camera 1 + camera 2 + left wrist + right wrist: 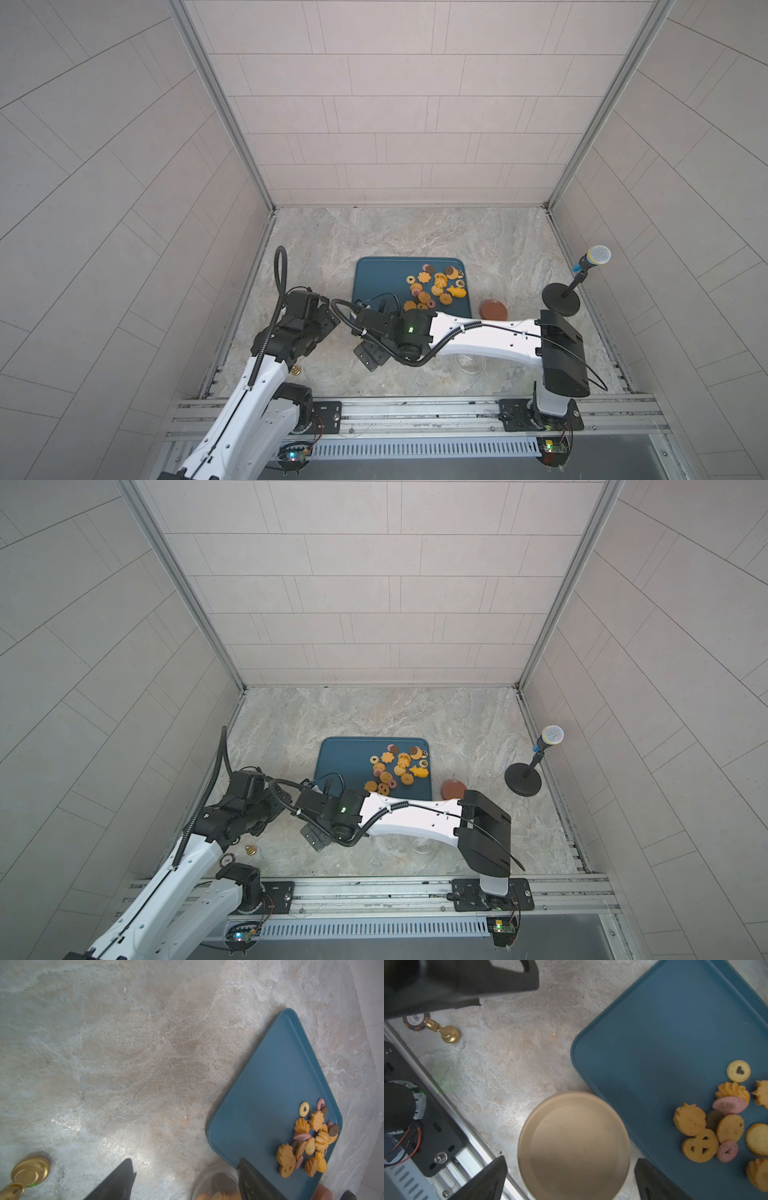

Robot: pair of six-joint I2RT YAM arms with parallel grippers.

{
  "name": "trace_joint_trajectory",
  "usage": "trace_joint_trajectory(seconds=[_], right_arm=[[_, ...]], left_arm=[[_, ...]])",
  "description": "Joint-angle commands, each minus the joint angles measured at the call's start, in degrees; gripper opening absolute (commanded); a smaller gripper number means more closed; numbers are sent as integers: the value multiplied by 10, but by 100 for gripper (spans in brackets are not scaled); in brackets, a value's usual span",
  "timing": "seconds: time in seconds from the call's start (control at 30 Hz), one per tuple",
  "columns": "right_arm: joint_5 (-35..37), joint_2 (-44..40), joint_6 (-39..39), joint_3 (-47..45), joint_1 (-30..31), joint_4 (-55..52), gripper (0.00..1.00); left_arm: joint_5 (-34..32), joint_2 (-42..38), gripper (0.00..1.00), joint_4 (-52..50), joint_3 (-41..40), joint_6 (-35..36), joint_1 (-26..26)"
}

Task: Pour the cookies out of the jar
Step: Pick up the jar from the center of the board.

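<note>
The right tool (571,1158) is hanging wide open over the beige-topped jar (574,1145), probably to grip it; the left tool (185,1159) is standing open, empty.

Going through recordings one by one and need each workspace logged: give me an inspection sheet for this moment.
Surface: beige marble-patterned tabletop, no damage seen.
Job's things: small golden, pink and brown cookies lie on a dark blue rectangular tray; clear glass jar stands near the table's front edge, looks empty; clear container holding orange pieces, cropped; tan round rimmed disc, blurred.
Clutter: reddish-brown round lid beside the tray; small brass-coloured piece; round poker chip; microphone on a black stand.
Grippers: left gripper open over bare tabletop; right gripper open, straddling the disc, no contact visible.
Cables: black corrugated hoses loop along both arms, none seen snagged.
Surroundings: grey tiled walls on three sides.
</note>
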Motion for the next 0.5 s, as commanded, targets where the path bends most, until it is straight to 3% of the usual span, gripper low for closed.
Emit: trace_joint_trajectory(seconds=[0.0,0.3,0.47], right_arm=[[34,22,5,19,1,-5,100],[21,53,17,6,-6,23,98],[9,52,28,-18,-9,39,81]], left_arm=[[-19,-8,83,-18,-7,-7,3],[-7,-6,83,-2,-20,-12,4],[-6,-6,83,1,-21,-13,3]])
